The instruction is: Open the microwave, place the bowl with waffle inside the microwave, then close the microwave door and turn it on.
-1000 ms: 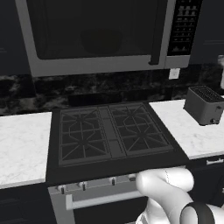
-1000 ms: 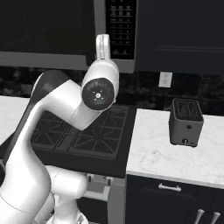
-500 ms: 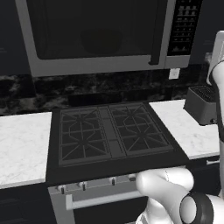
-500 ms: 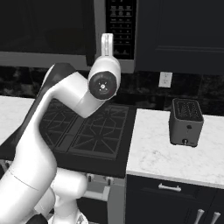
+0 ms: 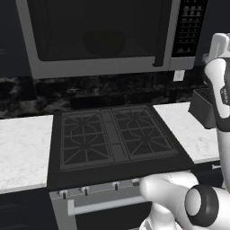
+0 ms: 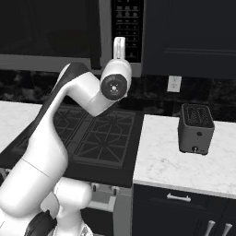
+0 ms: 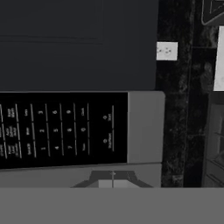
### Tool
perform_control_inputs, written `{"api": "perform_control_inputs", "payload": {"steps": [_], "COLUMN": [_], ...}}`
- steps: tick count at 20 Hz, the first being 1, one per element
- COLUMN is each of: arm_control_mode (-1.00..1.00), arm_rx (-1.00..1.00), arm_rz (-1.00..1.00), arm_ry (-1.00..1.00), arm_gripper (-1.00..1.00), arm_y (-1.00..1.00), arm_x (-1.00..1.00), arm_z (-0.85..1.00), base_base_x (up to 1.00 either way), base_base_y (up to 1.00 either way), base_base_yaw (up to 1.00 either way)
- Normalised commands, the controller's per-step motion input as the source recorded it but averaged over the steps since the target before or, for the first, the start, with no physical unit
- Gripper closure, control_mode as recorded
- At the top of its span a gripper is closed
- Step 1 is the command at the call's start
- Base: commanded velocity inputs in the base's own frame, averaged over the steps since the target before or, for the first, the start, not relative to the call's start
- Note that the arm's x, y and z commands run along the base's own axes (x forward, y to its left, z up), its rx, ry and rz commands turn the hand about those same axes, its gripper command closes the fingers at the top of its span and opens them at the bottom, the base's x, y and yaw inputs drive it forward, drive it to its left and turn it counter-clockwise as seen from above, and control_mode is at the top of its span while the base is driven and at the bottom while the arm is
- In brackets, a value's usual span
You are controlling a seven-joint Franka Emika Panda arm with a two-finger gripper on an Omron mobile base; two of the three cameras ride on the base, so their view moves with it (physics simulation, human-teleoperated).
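The microwave hangs above the stove with the microwave door closed; its black bar handle stands at the door's right edge. The black button panel is to the right of the handle. My gripper is raised in front of that panel, shut, with nothing held. In the hand view the panel lies sideways, close ahead of the joined fingertips. The bowl shows dimly through the door's glass; the waffle is hidden from view.
A black gas stove sits below the microwave between white marble counters. A dark grey toaster stands on the right counter. A white wall outlet is on the dark backsplash. My arm rises at the right.
The arm has lifted and swung to the right, bringing the shut hand up in front of the button panel. The microwave door has stayed closed.
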Motion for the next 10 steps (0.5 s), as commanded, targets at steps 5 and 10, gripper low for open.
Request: {"api": "perform_control_inputs", "payload": {"steps": [5, 10], "arm_control_mode": [-1.00, -1.00], "arm_rx": [0.02, 0.02], "arm_rz": [-0.05, -0.01], "arm_ry": [0.00, -0.01], "arm_gripper": [1.00, 1.00], "arm_y": [-0.34, -0.06], "arm_x": [0.25, 0.15], "arm_z": [0.00, 0.00], "base_base_x": [0.00, 0.00], "base_base_y": [0.00, 0.00], "base_base_yaw": [0.00, 0.00]}}
